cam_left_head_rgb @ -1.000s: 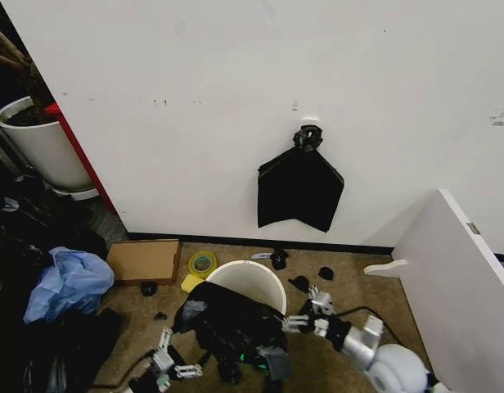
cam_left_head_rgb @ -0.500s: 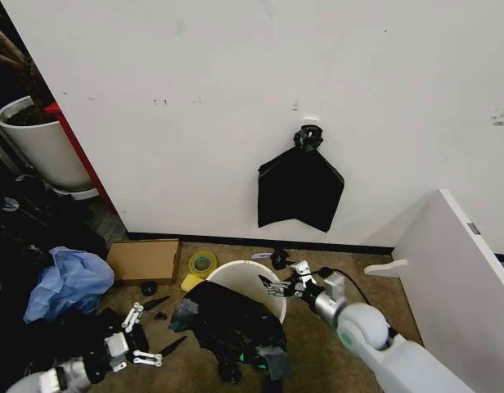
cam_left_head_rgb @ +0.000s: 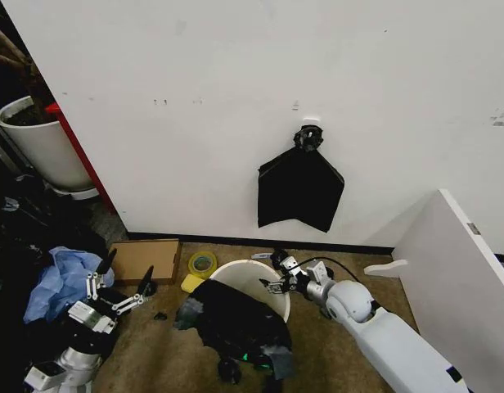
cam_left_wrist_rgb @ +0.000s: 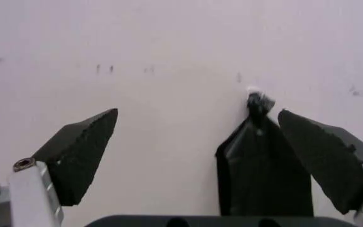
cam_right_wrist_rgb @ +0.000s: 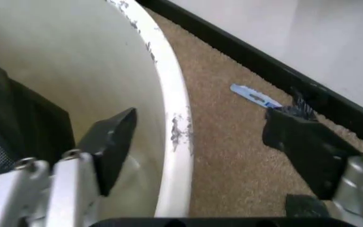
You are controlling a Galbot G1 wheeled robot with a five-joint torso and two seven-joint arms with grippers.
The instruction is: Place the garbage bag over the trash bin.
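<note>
The right end effector (cam_left_head_rgb: 278,278) is seen at the far rim of the trash bin (cam_left_head_rgb: 236,273), its fingers spread apart. In the right wrist view one finger (cam_right_wrist_rgb: 109,144) is placed inside the bin wall and the other (cam_right_wrist_rgb: 307,146) outside it over the carpet, so the white rim (cam_right_wrist_rgb: 175,137) is straddled but nothing is gripped.

The left end effector (cam_left_head_rgb: 121,282) is held up and well away to the left of the bin, above the cluttered floor, with its fingers wide apart and empty; in the left wrist view it is pointed at the wall, where a flat black bundle (cam_left_wrist_rgb: 263,175) is hung from a hook.

The garbage bag (cam_left_head_rgb: 236,323) is draped over the near side of the bin only, bunched there and spilling down toward the floor; the far part of the bin mouth is left uncovered, cream-white and open.

The step in hand is judged to be the spreading of the bag across the mouth, with the task about half done. A fresh grasp of the bag's free edge is called for, so that it can be drawn over the far rim; care would be needed not to tip the bin.
</note>
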